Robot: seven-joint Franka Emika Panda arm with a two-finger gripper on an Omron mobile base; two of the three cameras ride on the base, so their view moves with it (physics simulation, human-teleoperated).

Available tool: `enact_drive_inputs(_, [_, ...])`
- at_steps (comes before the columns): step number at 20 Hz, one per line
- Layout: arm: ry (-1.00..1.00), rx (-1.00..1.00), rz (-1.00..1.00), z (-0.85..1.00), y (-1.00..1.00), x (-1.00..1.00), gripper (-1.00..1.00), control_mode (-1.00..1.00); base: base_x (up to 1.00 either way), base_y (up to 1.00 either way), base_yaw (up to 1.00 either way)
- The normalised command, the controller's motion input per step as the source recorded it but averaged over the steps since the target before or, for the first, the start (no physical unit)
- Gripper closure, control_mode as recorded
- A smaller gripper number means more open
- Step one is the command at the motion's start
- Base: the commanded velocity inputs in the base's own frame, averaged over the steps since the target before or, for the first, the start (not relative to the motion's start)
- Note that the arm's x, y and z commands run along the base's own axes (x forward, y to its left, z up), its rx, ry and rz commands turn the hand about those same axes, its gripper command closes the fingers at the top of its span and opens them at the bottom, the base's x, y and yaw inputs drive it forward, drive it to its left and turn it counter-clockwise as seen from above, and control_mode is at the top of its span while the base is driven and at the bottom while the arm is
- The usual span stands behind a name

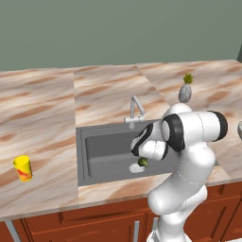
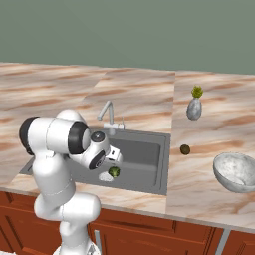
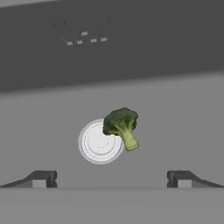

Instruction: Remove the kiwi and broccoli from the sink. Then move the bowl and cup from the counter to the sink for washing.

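On the surface (image 1: 42, 118) at far left the yellow cup (image 1: 22, 168) is seen, well apart from the sink (image 1: 94, 156). In the basin the broccoli (image 3: 121, 126) lies just beside the round drain (image 3: 98, 143), overlapping its right edge. The gripper (image 3: 111, 179) is held above it with jaws spread wide, nothing between them. From the hand view the floret sits ahead of the jaws and near their midline — its stalk slanting down to the right. The kiwi (image 2: 185, 149) already rests on the surface right of the sink, with the bowl (image 2: 235, 172) farther right.

Even, soft, shadowless rendered light, sharp.
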Motion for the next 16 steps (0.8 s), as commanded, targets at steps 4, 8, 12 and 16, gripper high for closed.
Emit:
enact_drive_inputs(4, [0.00, 0.00, 0.00, -0.15, 0.00, 0.04, -1.00, -1.00, 0.00, 0.00, 0.00])
enact_drive_inputs(8, [0.00, 0.00, 0.00, -0.14, 0.00, 0.00, -1.00, -1.00, 0.00, 0.00, 0.00])
enact_drive_inputs(12, [0.00, 0.00, 0.00, -0.11, 0.00, 0.03, -1.00, -1.00, 0.00, 0.00, 0.00])
enact_drive_inputs(16, [0.03, 0.00, 0.00, -0.12, 0.00, 0.06, -1.00, -1.00, 0.00, 0.00, 0.00])
